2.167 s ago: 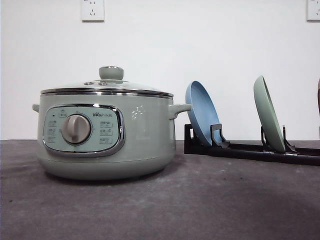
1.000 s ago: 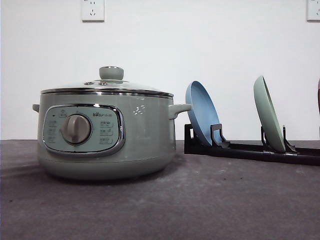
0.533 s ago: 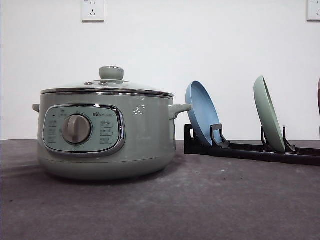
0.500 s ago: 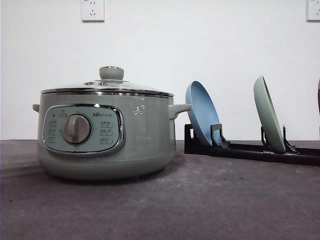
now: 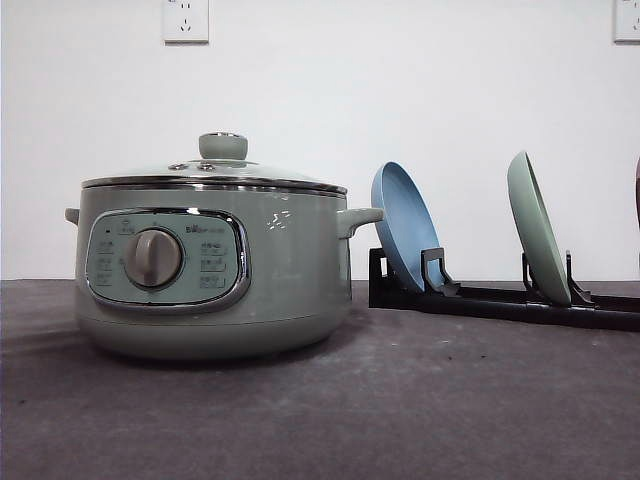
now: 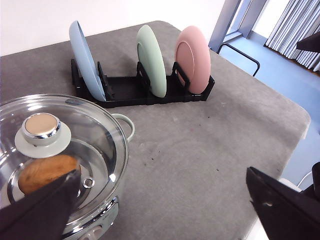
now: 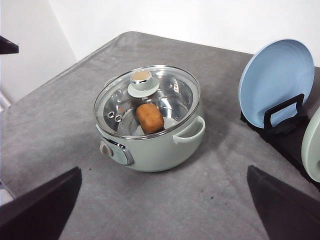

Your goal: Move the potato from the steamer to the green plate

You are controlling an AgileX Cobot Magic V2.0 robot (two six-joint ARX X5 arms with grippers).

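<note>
The steamer point(image 5: 210, 270) stands on the left of the grey table with its glass lid point(image 5: 215, 172) on. Through the lid I see the orange-brown potato point(image 7: 150, 117) lying inside the steamer point(image 7: 155, 145), and the left wrist view shows the potato point(image 6: 47, 172) beside the lid knob point(image 6: 42, 127). The green plate point(image 5: 537, 228) stands on edge in a black rack point(image 5: 500, 300), also as green plate point(image 6: 151, 60). My left gripper point(image 6: 160, 220) hovers open above the steamer's right side. My right gripper point(image 7: 162, 215) is open, high above the table in front of the steamer.
A blue plate point(image 5: 403, 225) stands in the rack nearest the steamer, and a pink plate point(image 6: 192, 57) stands beyond the green one. The table edge point(image 6: 295, 125) falls off to the right of the rack. Bare grey tabletop point(image 5: 420, 400) lies in front of the rack.
</note>
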